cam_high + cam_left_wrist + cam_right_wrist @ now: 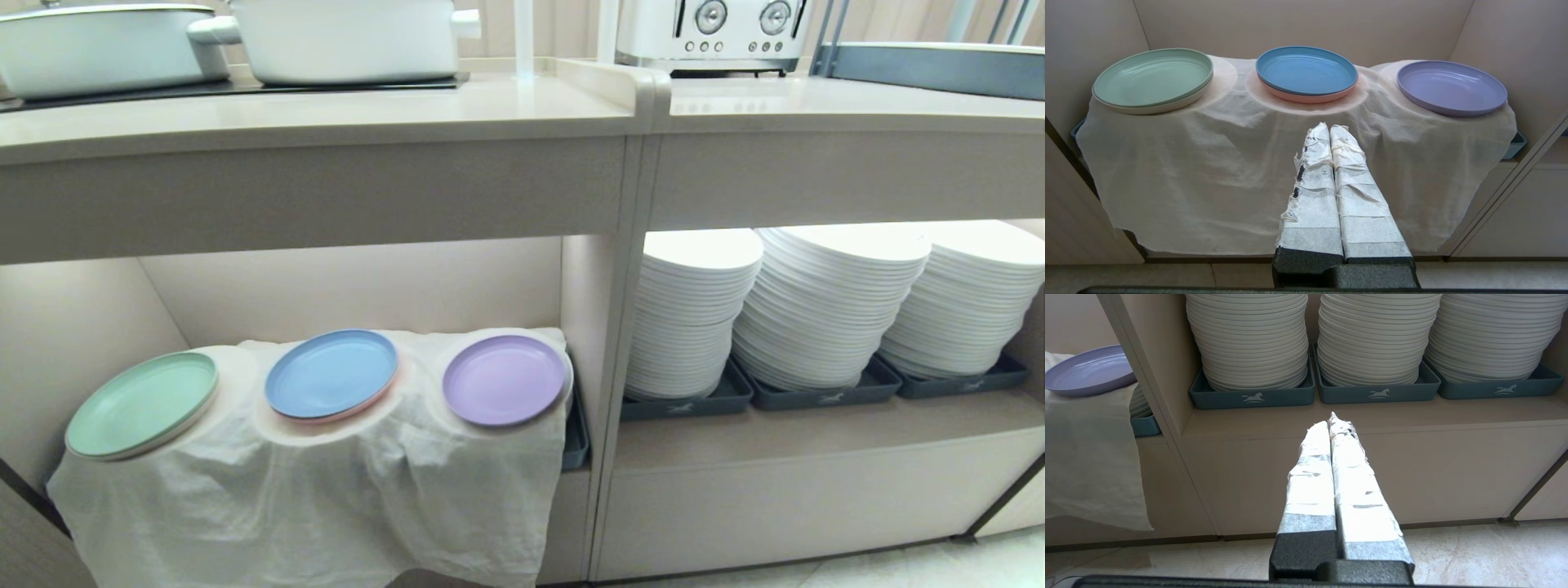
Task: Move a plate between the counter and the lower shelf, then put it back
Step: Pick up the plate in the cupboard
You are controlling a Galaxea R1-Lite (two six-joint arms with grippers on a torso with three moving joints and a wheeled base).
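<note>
Both claws hang in front of the unit, pressed together and empty: the left claw (1329, 127) before the white cloth (1241, 163), the right claw (1329, 418) before the white plate stacks (1372, 339). Further back, the plate (504, 380) lies on the cloth in the lower shelf (359, 286), rightmost, beside the light blue plate (331, 374). Above is the surface (310, 110).

Glossy pale marble-look tiled floor (1474, 551) lay under beige cabinetry. Neighbouring compartment held three tall white plate stacks (824, 302) in dark teal trays (1378, 392). White chrome-dialled toaster (710, 33) sat on adjoining beige bench (849, 102).
</note>
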